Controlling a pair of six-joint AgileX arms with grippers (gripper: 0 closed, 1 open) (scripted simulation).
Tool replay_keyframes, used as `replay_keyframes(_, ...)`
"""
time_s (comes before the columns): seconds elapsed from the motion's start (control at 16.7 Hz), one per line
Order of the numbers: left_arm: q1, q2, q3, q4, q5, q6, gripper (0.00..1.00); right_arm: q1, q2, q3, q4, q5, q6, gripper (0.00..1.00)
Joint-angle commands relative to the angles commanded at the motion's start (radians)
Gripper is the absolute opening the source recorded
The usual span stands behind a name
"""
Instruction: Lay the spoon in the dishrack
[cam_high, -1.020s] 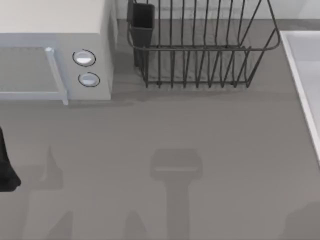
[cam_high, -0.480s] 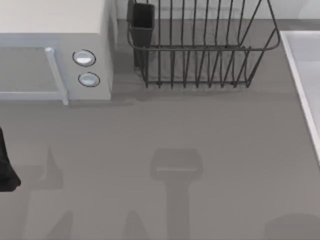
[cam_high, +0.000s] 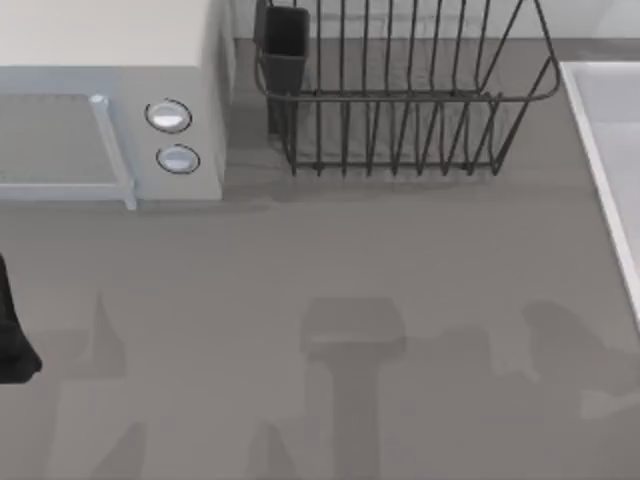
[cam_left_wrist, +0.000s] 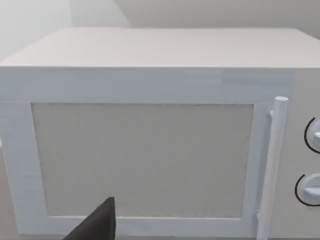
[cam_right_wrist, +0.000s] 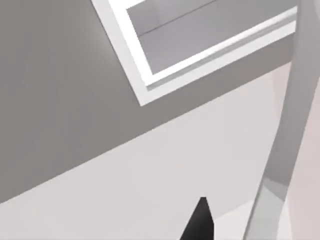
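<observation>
The dishrack (cam_high: 400, 96), a dark wire basket with upright bars, stands at the back of the table, a small dark cutlery cup (cam_high: 285, 40) at its left end. The spoon is out of view in the top view. In the right wrist view a pale slender bar (cam_right_wrist: 287, 125) runs beside the dark tip of my right gripper (cam_right_wrist: 200, 222); I cannot tell whether it is the spoon. My left arm (cam_high: 12, 340) sits at the table's left edge. A dark tip of my left gripper (cam_left_wrist: 100, 225) faces the microwave.
A white microwave (cam_high: 110, 40) with two round knobs stands at the back left, its door (cam_left_wrist: 145, 160) close before the left wrist. A white basin (cam_high: 605, 150) lines the right edge, its rim (cam_right_wrist: 150, 85) near the right wrist. Arm shadows lie across the front.
The shadow at the table's front right has spread left and toward the back, so the right arm is moving. The left arm has stayed where it was.
</observation>
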Motion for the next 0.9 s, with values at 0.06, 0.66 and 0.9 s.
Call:
replay_keyframes(0.06,0.000,0.000,0.000,0.000,0.000,0.000,1.00,0.076,0.003,0.001,0.062,0.045,0.089,0.00)
replay_keyframes(0.66,0.000,0.000,0.000,0.000,0.000,0.000,1.00,0.956,-0.004,-0.027,0.807,0.546,1.166,0.00)
replay_keyframes(0.9,0.000,0.000,0.000,0.000,0.000,0.000,1.00,1.229,-0.036,-0.035,1.069,0.717,1.460,0.00)
